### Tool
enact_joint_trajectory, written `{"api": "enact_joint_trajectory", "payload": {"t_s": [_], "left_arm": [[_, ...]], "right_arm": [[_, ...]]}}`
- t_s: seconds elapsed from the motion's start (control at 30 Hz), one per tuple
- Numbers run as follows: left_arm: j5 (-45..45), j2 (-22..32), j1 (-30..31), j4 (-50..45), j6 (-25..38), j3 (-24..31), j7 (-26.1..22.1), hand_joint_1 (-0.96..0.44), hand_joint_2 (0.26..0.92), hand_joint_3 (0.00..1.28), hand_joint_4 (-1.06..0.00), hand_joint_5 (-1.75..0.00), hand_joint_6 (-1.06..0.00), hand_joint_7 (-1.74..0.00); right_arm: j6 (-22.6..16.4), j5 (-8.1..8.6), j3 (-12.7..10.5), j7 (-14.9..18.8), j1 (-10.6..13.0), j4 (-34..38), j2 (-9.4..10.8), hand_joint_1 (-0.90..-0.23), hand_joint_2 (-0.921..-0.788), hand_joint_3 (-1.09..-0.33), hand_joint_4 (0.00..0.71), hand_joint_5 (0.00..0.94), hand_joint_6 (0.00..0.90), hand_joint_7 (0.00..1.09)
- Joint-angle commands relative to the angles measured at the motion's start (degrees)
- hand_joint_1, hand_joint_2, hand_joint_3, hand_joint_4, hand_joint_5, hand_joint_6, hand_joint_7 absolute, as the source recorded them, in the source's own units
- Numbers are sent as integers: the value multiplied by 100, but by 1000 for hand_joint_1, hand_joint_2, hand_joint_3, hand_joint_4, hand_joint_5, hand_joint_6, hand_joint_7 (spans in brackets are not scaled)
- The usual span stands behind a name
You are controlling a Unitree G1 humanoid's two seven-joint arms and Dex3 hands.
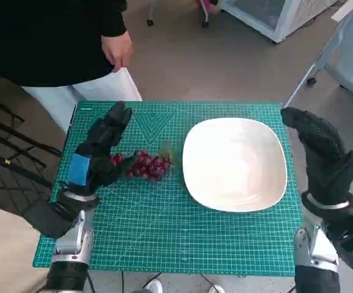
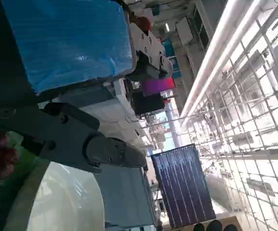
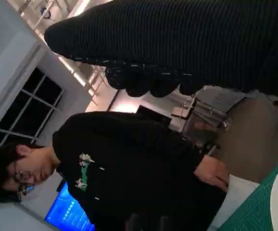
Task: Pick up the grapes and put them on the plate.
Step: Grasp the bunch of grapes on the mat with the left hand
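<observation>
My left hand (image 1: pixel 100 149) is spread wide, fingers above the grapes (image 1: pixel 147 165) on the desk (image 1: pixel 164 232) beside the plate (image 1: pixel 234 163). My right hand (image 1: pixel 323 152) hovers, fingers apart, holding nothing.

You could see the grapes (image 1: pixel 147 165), a small dark red bunch, lying on the green mat left of the frame's centre. The plate (image 1: pixel 234 163), white, rounded-square and empty, sat just right of them, near but not touching.

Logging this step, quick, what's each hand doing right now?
Left hand: above the grapes, grip cannot be told.
Right hand: open, holding nothing.
</observation>
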Motion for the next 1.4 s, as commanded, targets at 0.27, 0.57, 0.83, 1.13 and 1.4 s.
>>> {"api": "enact_joint_trajectory", "payload": {"t_s": [0.27, 0.57, 0.83, 1.13, 1.4], "left_arm": [[62, 41, 42, -100, 64, -26, 0, -382, 921, 114, -346, 0, -406, 0], [66, 43, 49, -139, 92, -31, 9, -381, 921, 113, -346, 0, -406, 0], [60, 43, 51, -152, 105, -28, 11, -381, 921, 112, -347, 0, -406, 0], [65, 42, 68, -184, 104, -30, 14, -371, 921, 112, -347, 0, -406, 0], [455, 37, 47, -213, 118, -159, 211, -384, 921, 100, -305, 0, -369, 0]], "right_arm": [[30, -6, -4, 39, 32, 76, -8, -578, -921, -727, 178, 0, -1, 374], [37, -6, -2, 37, 19, 85, -4, -579, -921, -725, 179, 1, -1, 376], [40, -38, 5, 9, 37, 35, -2, -578, -921, -724, 180, 1, -1, 378], [20, -53, -3, 6, 52, 39, -11, -572, -921, -727, 180, 1, -1, 377], [47, -23, -9, 11, 66, 34, -8, -576, -921, -726, 181, 1, -1, 377]]}}
